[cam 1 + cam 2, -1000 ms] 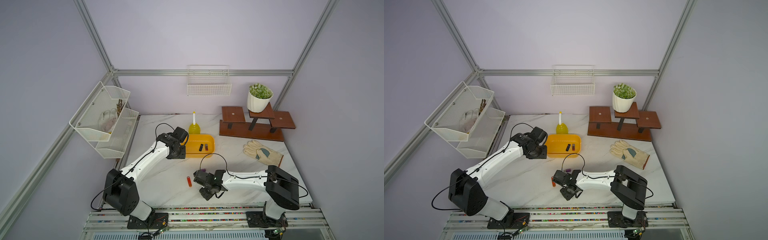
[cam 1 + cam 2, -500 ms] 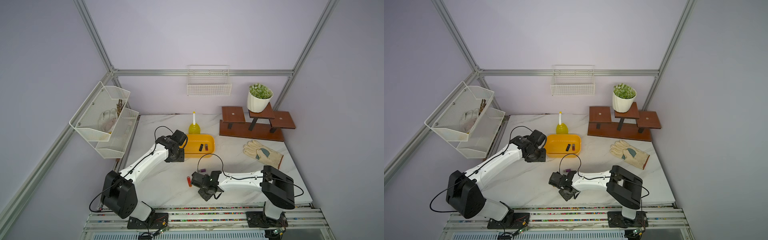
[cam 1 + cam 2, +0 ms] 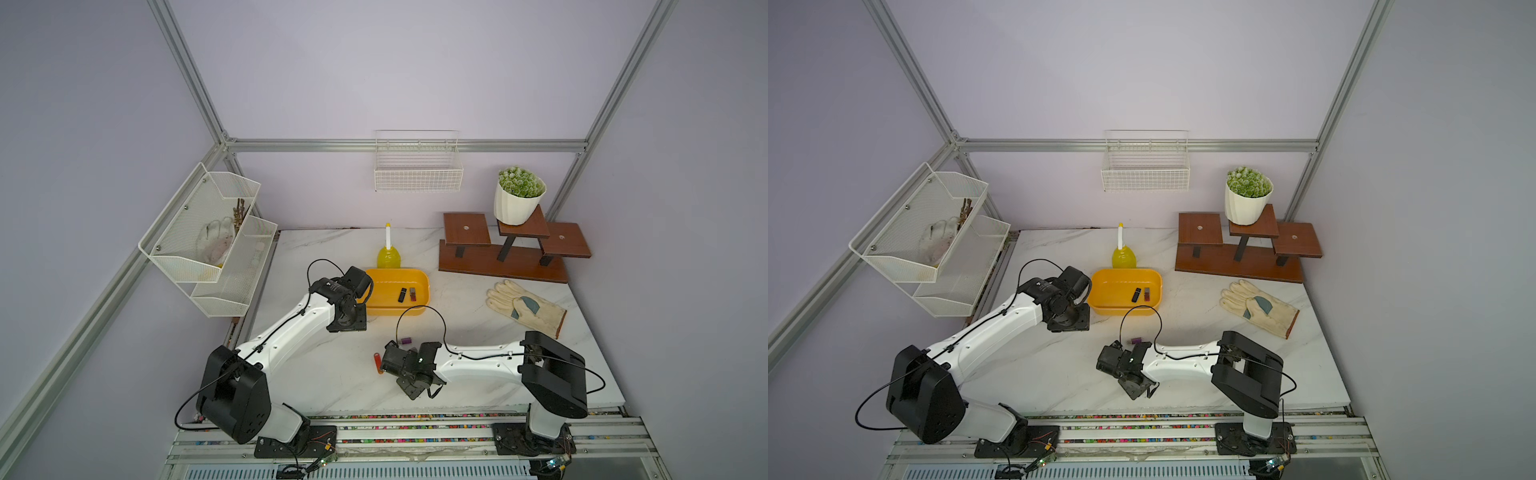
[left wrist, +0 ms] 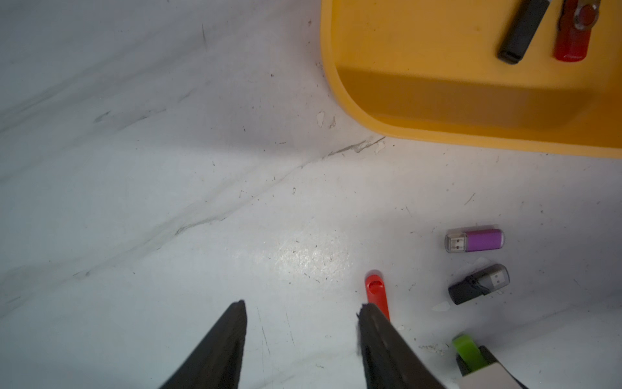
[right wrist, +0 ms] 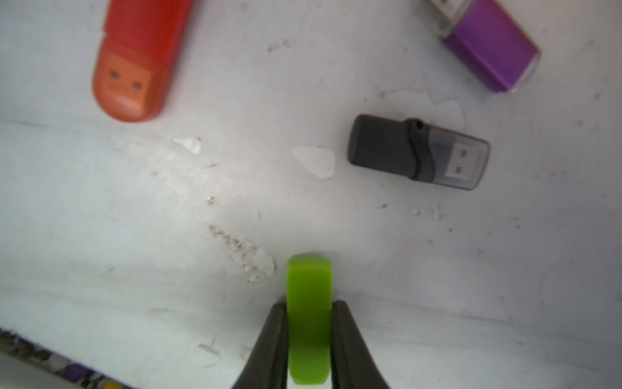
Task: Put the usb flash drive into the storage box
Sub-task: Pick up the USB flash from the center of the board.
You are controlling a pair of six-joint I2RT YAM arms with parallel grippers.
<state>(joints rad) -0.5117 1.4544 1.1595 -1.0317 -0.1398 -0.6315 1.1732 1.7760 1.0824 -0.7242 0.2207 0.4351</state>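
A: The right jaws are pinched tight on the green usb flash drive (image 5: 309, 303), toward the front edge of the surface (image 3: 332, 374), well apart from the storage box (image 3: 382, 311)!
B: And the left jaws?
A: Half apart, gripping nothing, hovering beside the box's left end.

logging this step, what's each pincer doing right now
Left pincer: open, nothing between its jaws.
Right pincer: shut on the green usb flash drive.
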